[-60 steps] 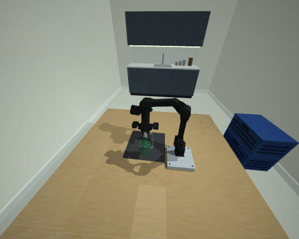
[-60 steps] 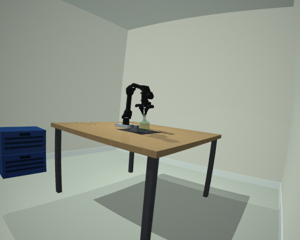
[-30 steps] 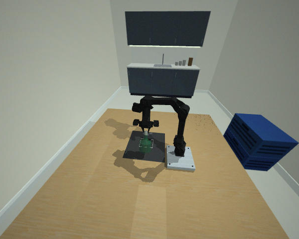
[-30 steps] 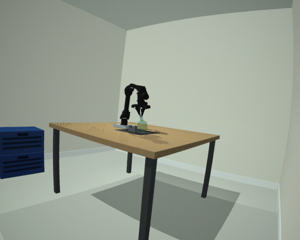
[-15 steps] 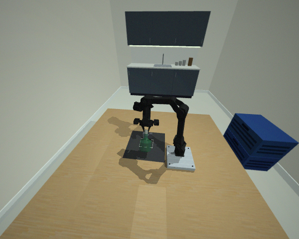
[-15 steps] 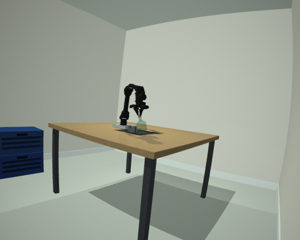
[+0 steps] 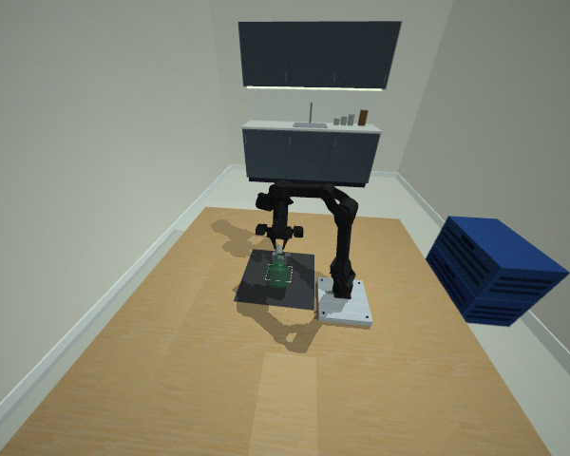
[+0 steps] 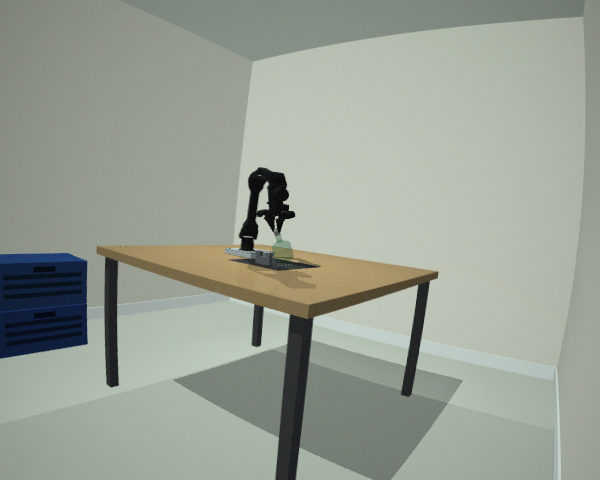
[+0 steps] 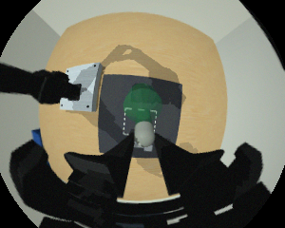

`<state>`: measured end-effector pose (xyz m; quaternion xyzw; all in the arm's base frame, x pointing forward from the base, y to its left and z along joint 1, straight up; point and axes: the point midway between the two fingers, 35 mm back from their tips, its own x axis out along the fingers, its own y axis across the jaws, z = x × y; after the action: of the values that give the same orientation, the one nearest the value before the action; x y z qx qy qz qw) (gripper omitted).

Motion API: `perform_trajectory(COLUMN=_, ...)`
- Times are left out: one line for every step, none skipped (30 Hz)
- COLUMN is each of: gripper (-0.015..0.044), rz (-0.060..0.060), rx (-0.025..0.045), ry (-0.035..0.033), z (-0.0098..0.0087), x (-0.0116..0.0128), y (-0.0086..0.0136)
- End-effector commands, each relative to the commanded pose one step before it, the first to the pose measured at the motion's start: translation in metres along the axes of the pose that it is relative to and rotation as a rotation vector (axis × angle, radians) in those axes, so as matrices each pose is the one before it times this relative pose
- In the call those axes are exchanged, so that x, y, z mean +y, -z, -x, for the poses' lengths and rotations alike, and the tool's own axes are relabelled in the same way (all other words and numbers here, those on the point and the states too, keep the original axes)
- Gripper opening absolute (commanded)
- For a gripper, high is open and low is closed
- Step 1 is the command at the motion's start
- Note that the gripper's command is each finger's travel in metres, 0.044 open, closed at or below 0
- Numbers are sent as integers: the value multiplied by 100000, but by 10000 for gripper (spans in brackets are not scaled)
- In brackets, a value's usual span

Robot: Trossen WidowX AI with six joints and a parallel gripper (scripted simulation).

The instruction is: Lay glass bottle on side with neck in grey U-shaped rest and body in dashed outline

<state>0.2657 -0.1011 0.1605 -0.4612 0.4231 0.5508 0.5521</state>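
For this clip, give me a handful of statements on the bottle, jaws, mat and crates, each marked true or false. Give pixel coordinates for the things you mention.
1. The jaws are closed on the neck end of the green bottle (image 7: 278, 275) (image 8: 282, 250) (image 9: 142, 101). True.
2. The bottle lies flat on its side in the grey rest (image 8: 264, 257). False: it is held neck up, leaning somewhat.
3. The dashed outline is marked on the dark mat (image 7: 302, 294) (image 9: 173, 119). True.
4. The arm's base plate (image 7: 359, 313) (image 8: 233, 251) (image 9: 91, 71) is bright red. False: it is silvery grey.
5. The blue crates (image 7: 525, 265) (image 8: 36, 294) stand on the wooden table (image 7: 201, 383) (image 8: 372, 273) (image 9: 204, 95). False: they are beside it, off the tabletop.
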Motion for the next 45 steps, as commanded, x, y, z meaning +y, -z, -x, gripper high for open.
perform_trajectory(gripper=113, rz=-111, rx=631, ry=-212, z=-54, x=1, y=915)
perform_trajectory(gripper=113, rz=24, rx=-111, ry=43, z=-11, x=8, y=113)
perform_trajectory(gripper=113, rz=22, rx=-111, ry=42, z=-12, x=8, y=112)
perform_trajectory(gripper=113, rz=21, rx=-112, ry=41, z=-12, x=8, y=112)
perform_trajectory(gripper=113, rz=19, rx=-113, ry=40, z=-13, x=8, y=112)
perform_trajectory(gripper=113, rz=18, rx=-114, ry=39, z=-13, x=8, y=111)
perform_trajectory(gripper=113, rz=16, rx=-113, ry=39, z=-14, x=8, y=112)
perform_trajectory(gripper=113, rz=15, rx=-109, ry=38, z=-15, x=8, y=115)
perform_trajectory(gripper=113, rz=14, rx=-105, ry=38, z=-16, x=9, y=117)
perform_trajectory(gripper=113, rz=13, rx=-101, ry=38, z=-17, x=9, y=118)
perform_trajectory(gripper=113, rz=11, rx=-97, ry=38, z=-18, x=9, y=120)
perform_trajectory(gripper=113, rz=10, rx=-94, ry=39, z=-19, x=9, y=121)
perform_trajectory(gripper=113, rz=9, rx=-90, ry=39, z=-20, x=9, y=122)
perform_trajectory(gripper=113, rz=7, rx=-87, ry=39, z=-21, x=9, y=123)
perform_trajectory(gripper=113, rz=6, rx=-84, ry=40, z=-22, x=9, y=124)
perform_trajectory(gripper=113, rz=5, rx=-81, ry=40, z=-23, x=9, y=126)
perform_trajectory(gripper=113, rz=4, rx=-78, ry=41, z=-24, x=9, y=127)
perform_trajectory(gripper=113, rz=2, rx=-75, ry=41, z=-25, x=9, y=128)
perform_trajectory(gripper=113, rz=1, rx=-72, ry=41, z=-27, x=10, y=129)
perform_trajectory(gripper=113, rz=0, rx=-69, ry=42, z=-28, x=10, y=130)
perform_trajectory(gripper=113, rz=-1, rx=-66, ry=42, z=-29, x=10, y=131)
perform_trajectory(gripper=113, rz=-2, rx=-63, ry=43, z=-30, x=10, y=132)
perform_trajectory(gripper=113, rz=-3, rx=-60, ry=43, z=-32, x=10, y=133)
perform_trajectory(gripper=113, rz=-4, rx=-57, ry=43, z=-33, x=10, y=134)
perform_trajectory(gripper=113, rz=-5, rx=-54, ry=44, z=-34, x=10, y=133)
perform_trajectory(gripper=113, rz=-6, rx=-51, ry=44, z=-35, x=10, y=133)
perform_trajectory(gripper=113, rz=-7, rx=-48, ry=44, z=-36, x=10, y=132)
perform_trajectory(gripper=113, rz=-8, rx=-45, ry=44, z=-37, x=10, y=132)
perform_trajectory(gripper=113, rz=-9, rx=-42, ry=45, z=-38, x=10, y=132)
perform_trajectory(gripper=113, rz=-10, rx=-39, ry=45, z=-39, x=10, y=131)
perform_trajectory(gripper=113, rz=-11, rx=-37, ry=45, z=-40, x=10, y=131)
perform_trajectory(gripper=113, rz=-12, rx=-34, ry=45, z=-41, x=10, y=130)
perform_trajectory(gripper=113, rz=-13, rx=-32, ry=45, z=-42, x=10, y=130)
perform_trajectory(gripper=113, rz=-14, rx=-29, ry=45, z=-43, x=10, y=130)
perform_trajectory(gripper=113, rz=-14, rx=-27, ry=45, z=-44, x=10, y=129)
perform_trajectory(gripper=113, rz=-15, rx=-24, ry=44, z=-45, x=10, y=129)
perform_trajectory(gripper=113, rz=-16, rx=-22, ry=44, z=-46, x=10, y=128)
perform_trajectory(gripper=113, rz=-17, rx=-20, ry=44, z=-47, x=10, y=128)
perform_trajectory(gripper=113, rz=-17, rx=-18, ry=44, z=-48, x=10, y=127)
perform_trajectory(gripper=113, rz=-18, rx=-17, ry=44, z=-49, x=10, y=127)
perform_trajectory(gripper=113, rz=-19, rx=-15, ry=44, z=-50, x=10, y=126)
perform_trajectory(gripper=113, rz=-20, rx=-14, ry=44, z=-51, x=10, y=126)
perform_trajectory(gripper=113, rz=-20, rx=-13, ry=44, z=-52, x=10, y=125)
perform_trajectory(gripper=113, rz=-21, rx=-12, ry=44, z=-53, x=10, y=125)
perform_trajectory(gripper=113, rz=-22, rx=-11, ry=45, z=-54, x=10, y=124)
